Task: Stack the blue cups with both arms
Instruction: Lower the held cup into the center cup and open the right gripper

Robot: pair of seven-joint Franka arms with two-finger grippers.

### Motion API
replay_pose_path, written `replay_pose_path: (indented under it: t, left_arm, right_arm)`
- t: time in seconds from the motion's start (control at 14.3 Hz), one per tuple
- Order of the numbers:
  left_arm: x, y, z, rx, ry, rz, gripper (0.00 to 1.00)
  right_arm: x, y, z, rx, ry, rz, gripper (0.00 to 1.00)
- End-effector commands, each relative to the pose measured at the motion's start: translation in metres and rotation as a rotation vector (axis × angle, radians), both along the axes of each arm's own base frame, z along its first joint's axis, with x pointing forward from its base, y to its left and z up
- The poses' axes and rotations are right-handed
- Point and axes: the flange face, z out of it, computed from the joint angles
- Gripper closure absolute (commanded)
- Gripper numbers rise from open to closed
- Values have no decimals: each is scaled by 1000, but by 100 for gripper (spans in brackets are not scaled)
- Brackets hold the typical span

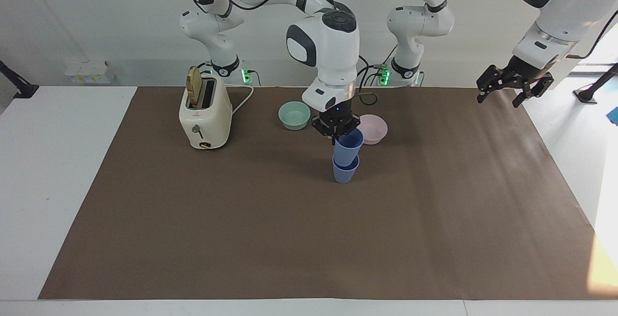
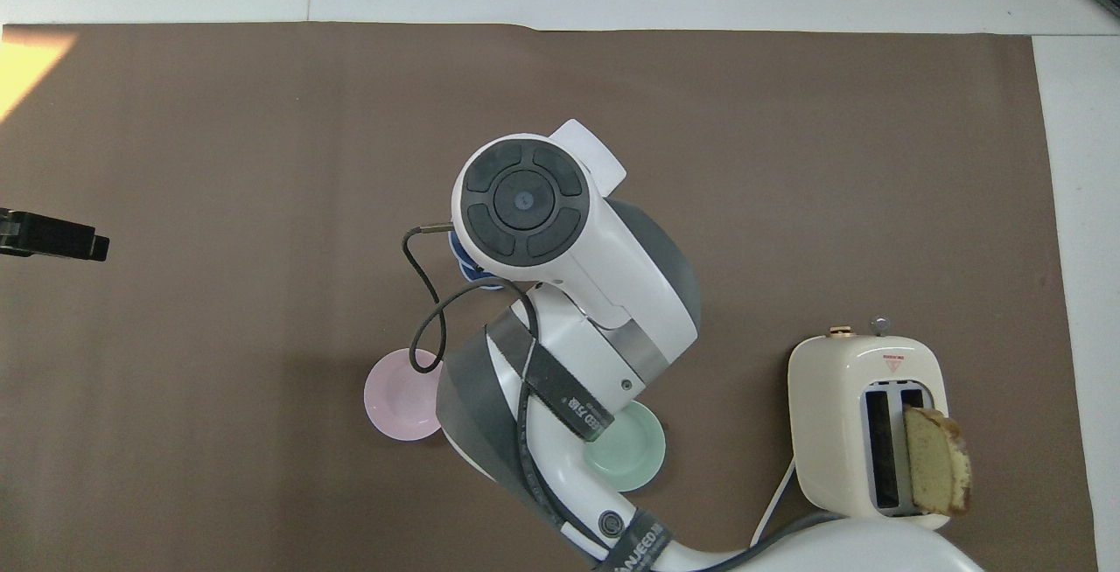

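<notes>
under the right end effector (image 1: 336, 131), gripped blue cup (image 1: 348, 144) just above second cup (image 1: 344, 172)

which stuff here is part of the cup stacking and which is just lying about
In the job:
upper blue cup, in the right claw, just above the
lower blue cup
left claw, waiting

Lying about:
pink bowl
green bowl
toaster with bread

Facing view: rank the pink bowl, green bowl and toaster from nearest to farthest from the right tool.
The right tool is shut on the upper blue cup.
1. Pink bowl, beside it, toward the left arm's end.
2. Green bowl, toward the right arm's end.
3. Toaster, farther toward that end.
</notes>
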Motion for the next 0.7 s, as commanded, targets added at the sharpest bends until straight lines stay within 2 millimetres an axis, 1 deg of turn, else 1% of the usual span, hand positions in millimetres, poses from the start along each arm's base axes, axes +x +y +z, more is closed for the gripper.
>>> replay_pose_path:
  t: [0.0,0.14,0.28,0.63]
  left_arm:
    - [5,4,4,20,4,-5,0]
    - [4,3,6,15,3,-5,0]
    - [4,3,4,15,7,-4,0]
    - [3,3,5,14,6,-3,0]
  right_arm:
    - [-2,8,0,4,-8,-20,100]
    - [-3,7,-9,-11,3,-19,100]
    - [-4,6,-22,-26,12,-17,100]
    - [-2,7,-34,-13,-1,-15,100]
